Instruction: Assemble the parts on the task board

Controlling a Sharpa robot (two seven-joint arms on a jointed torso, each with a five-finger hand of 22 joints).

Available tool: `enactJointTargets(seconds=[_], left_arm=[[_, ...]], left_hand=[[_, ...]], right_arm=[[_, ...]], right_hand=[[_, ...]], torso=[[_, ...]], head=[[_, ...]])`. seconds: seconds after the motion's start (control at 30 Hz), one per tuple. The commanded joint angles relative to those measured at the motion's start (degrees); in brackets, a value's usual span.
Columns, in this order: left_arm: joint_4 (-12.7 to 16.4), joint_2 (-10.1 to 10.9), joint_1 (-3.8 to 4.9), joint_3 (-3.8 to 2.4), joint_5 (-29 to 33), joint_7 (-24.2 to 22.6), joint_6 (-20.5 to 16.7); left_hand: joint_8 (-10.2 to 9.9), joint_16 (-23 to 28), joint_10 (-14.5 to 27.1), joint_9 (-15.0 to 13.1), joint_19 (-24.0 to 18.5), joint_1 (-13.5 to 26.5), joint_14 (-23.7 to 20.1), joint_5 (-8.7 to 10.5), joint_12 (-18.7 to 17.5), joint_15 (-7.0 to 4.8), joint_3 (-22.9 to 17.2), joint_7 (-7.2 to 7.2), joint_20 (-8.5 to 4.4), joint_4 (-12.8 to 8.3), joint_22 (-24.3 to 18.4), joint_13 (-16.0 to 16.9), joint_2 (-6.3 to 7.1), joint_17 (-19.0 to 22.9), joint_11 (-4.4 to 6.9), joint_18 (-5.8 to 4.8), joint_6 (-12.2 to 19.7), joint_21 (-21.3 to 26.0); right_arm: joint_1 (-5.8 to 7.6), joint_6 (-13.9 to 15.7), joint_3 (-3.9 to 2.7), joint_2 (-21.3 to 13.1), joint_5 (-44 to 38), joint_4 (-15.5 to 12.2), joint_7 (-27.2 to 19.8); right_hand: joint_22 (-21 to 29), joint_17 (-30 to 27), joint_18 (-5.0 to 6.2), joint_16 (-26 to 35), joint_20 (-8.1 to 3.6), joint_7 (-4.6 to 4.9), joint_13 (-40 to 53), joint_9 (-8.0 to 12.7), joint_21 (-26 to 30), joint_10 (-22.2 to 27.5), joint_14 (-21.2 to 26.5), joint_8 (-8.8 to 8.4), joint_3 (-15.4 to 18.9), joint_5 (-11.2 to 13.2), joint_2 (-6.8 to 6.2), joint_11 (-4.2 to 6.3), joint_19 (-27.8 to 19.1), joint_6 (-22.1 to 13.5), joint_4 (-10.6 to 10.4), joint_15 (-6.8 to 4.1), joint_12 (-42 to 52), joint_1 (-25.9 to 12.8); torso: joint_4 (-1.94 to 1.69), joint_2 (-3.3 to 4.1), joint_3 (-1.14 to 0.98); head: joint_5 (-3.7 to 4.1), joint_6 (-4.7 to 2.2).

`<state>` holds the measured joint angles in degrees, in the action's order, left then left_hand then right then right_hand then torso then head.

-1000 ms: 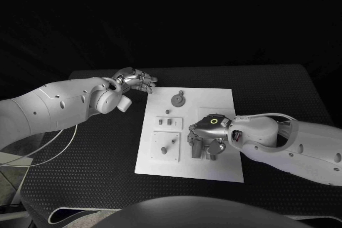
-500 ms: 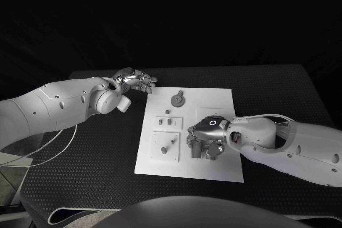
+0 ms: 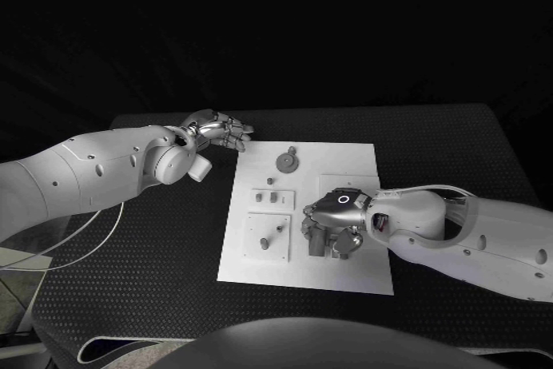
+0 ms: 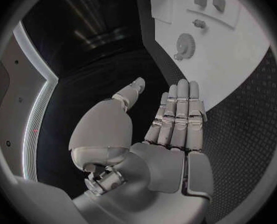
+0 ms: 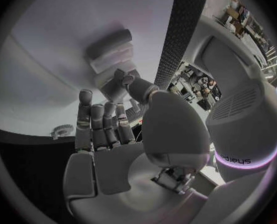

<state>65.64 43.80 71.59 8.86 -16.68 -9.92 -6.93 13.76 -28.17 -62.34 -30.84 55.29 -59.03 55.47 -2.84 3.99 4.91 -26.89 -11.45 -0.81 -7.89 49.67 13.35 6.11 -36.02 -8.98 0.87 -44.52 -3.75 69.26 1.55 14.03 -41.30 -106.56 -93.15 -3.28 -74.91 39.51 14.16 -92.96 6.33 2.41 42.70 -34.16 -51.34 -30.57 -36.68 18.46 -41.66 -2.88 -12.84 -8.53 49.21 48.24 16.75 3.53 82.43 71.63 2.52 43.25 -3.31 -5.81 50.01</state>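
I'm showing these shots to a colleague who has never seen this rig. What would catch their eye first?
Probably the white task board bright against the black table, with the right robot hand down on its near half among the small parts. Next, the left robot hand, open and empty, held off the board's far left corner. A gear-shaped part lies with a smaller part right beside it on the board's far end.

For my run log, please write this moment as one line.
left robot hand: open, off the task board, beside its far corner | right robot hand: over the board, fingers down at a part | grip: cannot tell
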Motion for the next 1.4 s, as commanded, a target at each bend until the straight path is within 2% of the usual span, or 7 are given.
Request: enactJointTargets(seconds=[0.03,0.37,0.5,0.97,1.4], left_arm=[[0.0,0.0,0.0,-0.02,-0.4,-0.3,1.0],[-0.3,0.0,-0.01,-0.01,-0.4,-0.3,0.9],[-0.4,0.0,-0.04,-0.01,-0.4,-0.3,1.0],[-0.6,-0.1,-0.14,-0.01,-0.4,-0.4,1.0],[-0.6,-0.2,-0.17,-0.01,-0.4,-0.3,1.2]], left_hand=[[0.0,0.2,0.4,0.0,-0.3,0.4,0.4,-0.12,0.0,0.01,0.0,-0.78,0.06,0.3,-0.1,-0.1,0.2,-0.1,0.09,0.38,0.3,-0.3],[0.1,0.3,0.4,0.0,-0.3,0.4,0.4,-0.12,0.0,0.01,0.0,-0.78,0.06,0.3,-0.1,-0.1,0.19,-0.1,0.09,0.38,0.3,-0.3],[0.1,0.3,0.4,0.0,-0.3,0.4,0.4,-0.12,0.0,0.01,0.0,-0.78,0.06,0.3,-0.1,-0.1,0.19,-0.1,0.09,0.39,0.3,-0.3],[0.1,0.3,0.4,0.0,-0.4,0.3,0.4,-0.12,0.0,0.0,0.0,-0.78,0.06,0.4,-0.1,-0.1,0.19,-0.2,0.09,0.39,0.3,-0.3],[0.1,0.4,0.4,0.0,-0.4,0.3,0.4,-0.12,0.0,0.01,0.1,-0.78,0.06,0.4,-0.1,-0.1,0.21,-0.2,0.09,0.39,0.3,-0.3]], right_arm=[[-0.26,-0.9,0.13,0.0,-0.2,-0.1,-1.2],[-0.31,-0.1,0.13,-0.1,0.4,0.1,-1.7],[-0.31,0.2,0.12,-0.1,0.5,0.1,-1.6],[-0.28,1.5,0.11,-0.8,0.5,-0.8,-1.5],[0.65,1.7,0.1,-1.4,0.8,-1.4,-1.3]], right_hand=[[-1.0,0.0,0.84,-0.5,-0.13,0.43,0.0,-0.6,0.1,0.3,0.3,0.95,0.3,-0.1,1.09,-0.09,-0.4,1.8,0.0,0.08,0.3,0.0],[-1.0,-0.1,0.84,-1.0,-0.39,2.08,-0.2,-2.0,-0.5,0.1,-0.4,2.65,0.3,-0.1,3.43,0.01,0.3,7.0,-0.1,-0.05,0.6,-0.9],[-1.0,-0.1,0.84,-1.0,-0.41,2.2,-0.3,-2.0,-0.5,0.0,-0.4,2.63,0.3,-0.2,3.83,0.05,0.4,7.5,-0.1,-0.09,0.7,-1.2],[-1.0,-0.2,0.84,-1.1,-0.44,2.33,-0.4,-2.0,-0.6,-0.1,-0.5,2.44,0.2,-0.1,3.88,0.07,0.4,7.7,-0.2,-0.12,0.7,-1.5],[-1.0,-0.2,0.84,-1.1,-0.48,2.36,-0.4,-2.0,-0.6,-0.1,-0.6,2.35,0.2,-0.2,3.85,0.09,0.5,7.8,-0.1,-0.14,0.7,-1.5]], torso=[[0.0,0.0,0.02],[0.0,0.01,0.0],[-0.03,0.0,-0.01],[-0.02,0.0,-0.02],[-0.01,0.01,0.0]], head=[[0.01,-0.01],[0.02,-0.01],[-0.05,-0.01],[-0.11,-0.01],[-0.12,-0.01]])
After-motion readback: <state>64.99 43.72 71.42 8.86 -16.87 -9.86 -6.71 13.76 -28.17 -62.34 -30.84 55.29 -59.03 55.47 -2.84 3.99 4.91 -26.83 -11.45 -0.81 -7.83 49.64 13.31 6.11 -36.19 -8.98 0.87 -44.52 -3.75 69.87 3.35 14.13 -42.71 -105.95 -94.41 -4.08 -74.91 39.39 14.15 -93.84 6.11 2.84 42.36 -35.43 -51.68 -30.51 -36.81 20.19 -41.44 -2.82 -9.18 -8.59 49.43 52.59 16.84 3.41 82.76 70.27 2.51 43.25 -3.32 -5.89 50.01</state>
